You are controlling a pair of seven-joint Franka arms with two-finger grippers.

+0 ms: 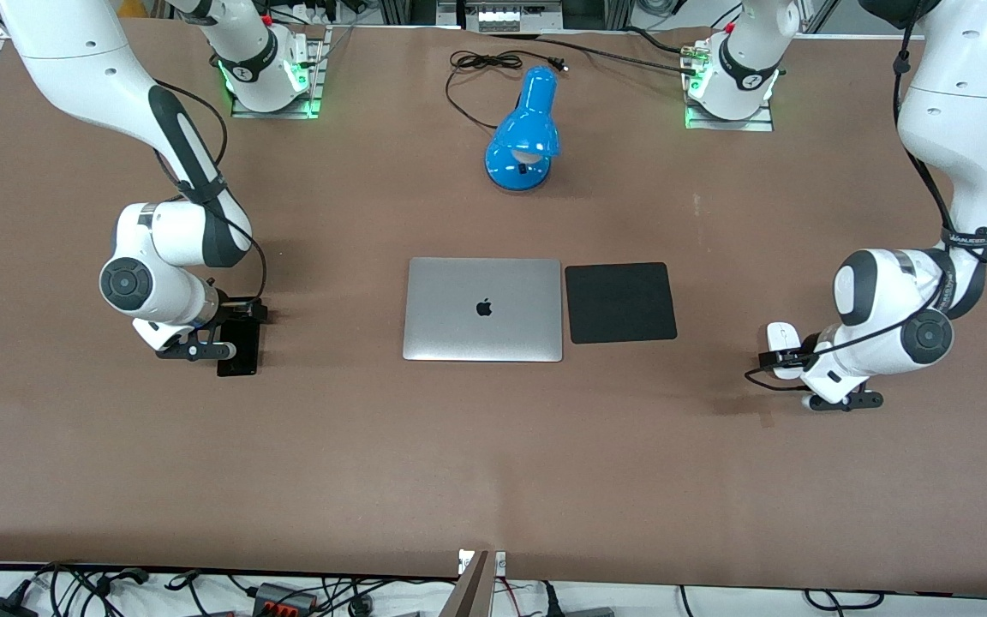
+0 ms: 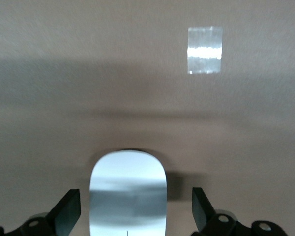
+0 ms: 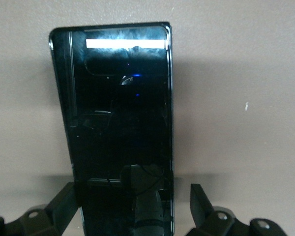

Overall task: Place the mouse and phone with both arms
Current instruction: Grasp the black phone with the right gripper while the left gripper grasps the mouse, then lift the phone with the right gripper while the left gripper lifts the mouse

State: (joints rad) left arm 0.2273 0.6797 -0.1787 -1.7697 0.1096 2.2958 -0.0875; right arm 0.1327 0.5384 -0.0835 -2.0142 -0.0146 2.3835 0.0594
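Brown table [image 1: 493, 446]: spread left gripper [image 2: 136, 211] around mouse [image 2: 128, 196], spread right gripper [image 3: 132, 209] around phone [image 3: 120, 128].

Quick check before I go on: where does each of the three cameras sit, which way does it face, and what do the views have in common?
Front view: high across the table, facing both arms' bases; shows the laptop, black mat, blue lamp and both arms.
Left wrist view: on the left arm's wrist, looking down at the mouse between the open left hand fingers.
Right wrist view: on the right arm's wrist, looking down at the phone between the open right hand fingers.
Shared: the front view shows the same mouse and phone.
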